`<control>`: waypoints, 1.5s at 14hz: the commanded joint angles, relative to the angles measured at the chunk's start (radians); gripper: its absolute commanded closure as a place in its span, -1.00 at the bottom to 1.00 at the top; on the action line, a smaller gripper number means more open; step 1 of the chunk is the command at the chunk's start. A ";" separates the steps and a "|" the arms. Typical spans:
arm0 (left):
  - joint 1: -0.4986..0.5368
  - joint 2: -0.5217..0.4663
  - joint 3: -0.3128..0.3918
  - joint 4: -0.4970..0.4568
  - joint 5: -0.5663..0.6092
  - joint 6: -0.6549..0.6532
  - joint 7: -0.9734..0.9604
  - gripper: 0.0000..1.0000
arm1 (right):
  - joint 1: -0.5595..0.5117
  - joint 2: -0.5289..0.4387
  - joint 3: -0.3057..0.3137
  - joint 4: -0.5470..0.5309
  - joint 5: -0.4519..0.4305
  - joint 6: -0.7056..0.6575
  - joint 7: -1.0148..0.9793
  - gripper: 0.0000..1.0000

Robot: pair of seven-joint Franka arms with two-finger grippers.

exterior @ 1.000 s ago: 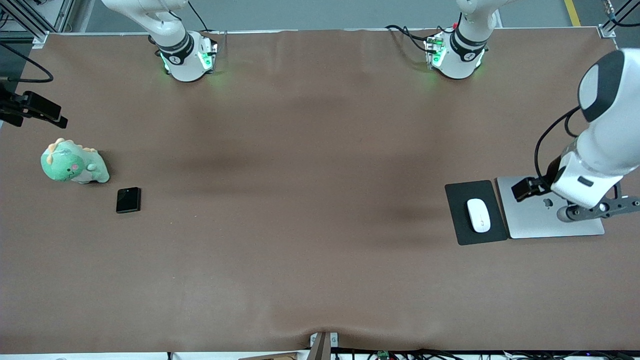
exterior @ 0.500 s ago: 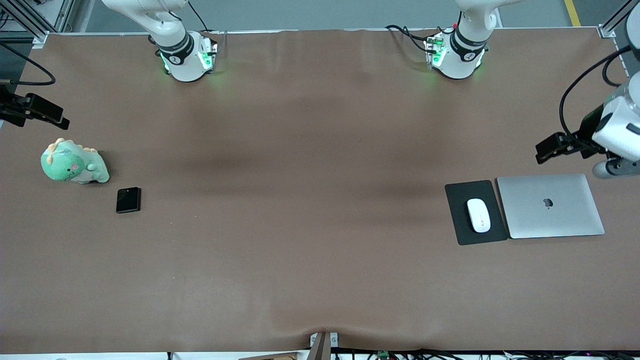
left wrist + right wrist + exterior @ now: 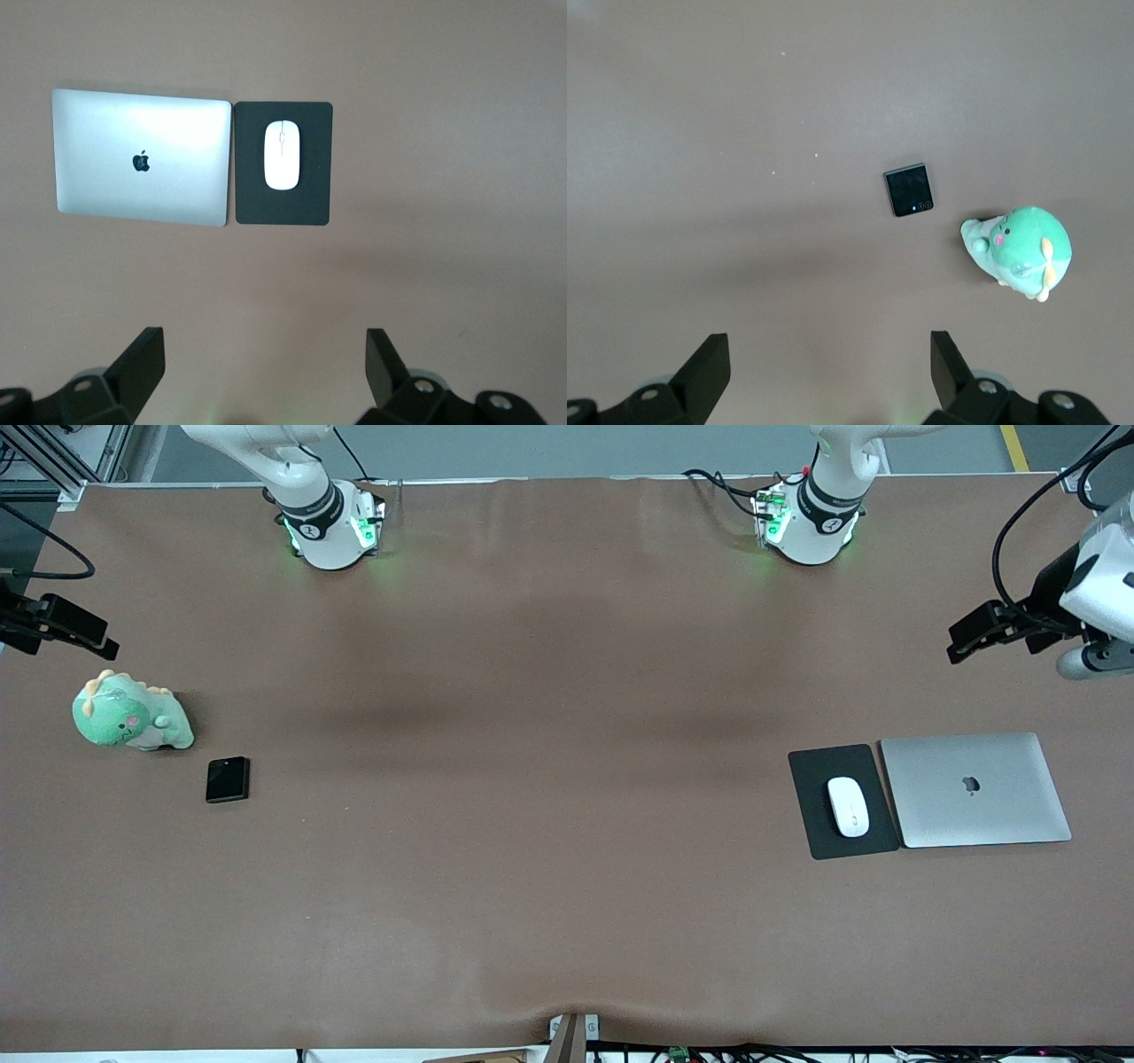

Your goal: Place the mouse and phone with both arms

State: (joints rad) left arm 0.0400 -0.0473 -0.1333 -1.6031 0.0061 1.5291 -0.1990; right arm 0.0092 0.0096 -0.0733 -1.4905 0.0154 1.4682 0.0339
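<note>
Mouse (image 3: 848, 806) lies on dark pad (image 3: 842, 801), pad edge-to-edge with closed silver laptop (image 3: 974, 789), toward the left arm's end of the table (image 3: 549, 797). Phone (image 3: 228, 779) flat on bare table toward the right arm's end, just beside green plush toy (image 3: 130, 716) and nearer the front camera than it. Left claw (image 3: 264, 367) up high over bare table at its own end, fingers spread wide, nothing between them. Right claw (image 3: 828, 365) likewise high and spread, empty, over the table edge at its end. Judgement: both items look placed; the step in hand is clearing away. Best done by rising straight, fingers kept wide, then swinging toward the bases. Broad open middle of table; only crowding is laptop by pad and plush by phone.
</note>
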 commanded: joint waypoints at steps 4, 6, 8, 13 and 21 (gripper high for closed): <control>-0.003 -0.032 0.014 -0.014 -0.026 -0.030 0.010 -1.00 | -0.021 0.006 0.014 -0.013 -0.008 0.041 0.015 -1.00; -0.008 -0.031 0.012 -0.008 -0.026 -0.035 0.000 -1.00 | -0.005 0.007 0.015 -0.013 -0.008 0.040 0.015 -1.00; -0.011 -0.031 0.012 -0.008 -0.026 -0.038 -0.008 -1.00 | 0.011 0.012 0.015 -0.014 -0.008 0.038 0.017 -1.00; -0.006 -0.023 0.012 0.012 -0.023 -0.050 0.000 -1.00 | 0.064 0.021 0.015 -0.014 -0.008 0.040 0.015 -1.00; -0.014 -0.008 0.011 0.031 -0.018 -0.058 -0.008 -1.00 | 0.061 0.016 0.014 -0.014 -0.012 0.000 0.015 -1.00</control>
State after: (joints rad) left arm 0.0354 -0.0663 -0.1285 -1.5988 0.0013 1.4968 -0.2022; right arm 0.0729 0.0325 -0.0607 -1.5041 0.0156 1.4818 0.0344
